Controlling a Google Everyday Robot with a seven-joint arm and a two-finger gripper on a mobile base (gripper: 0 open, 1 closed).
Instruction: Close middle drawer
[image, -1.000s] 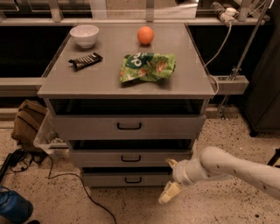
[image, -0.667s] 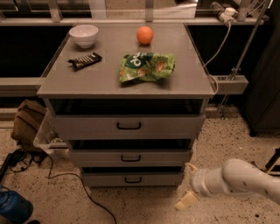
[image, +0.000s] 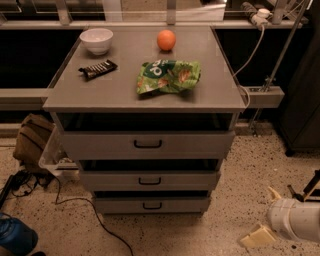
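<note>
The grey cabinet has three drawers. The middle drawer has a low flat front with a small dark pull handle; a dark gap shows above its front. The top drawer sits above it and the lowest drawer below. My gripper is at the bottom right, well above the floor and well to the right of the cabinet, touching nothing. Its two beige fingertips are spread apart and empty. The white arm runs off the right edge.
On the cabinet top lie a white bowl, an orange, a green chip bag and a dark snack bar. A brown bag, a white bin and cables sit at the left. A cable hangs at the right.
My gripper has pulled back from the drawer fronts, moving right to the bottom right corner. The drawers and the things on top have not visibly moved.
</note>
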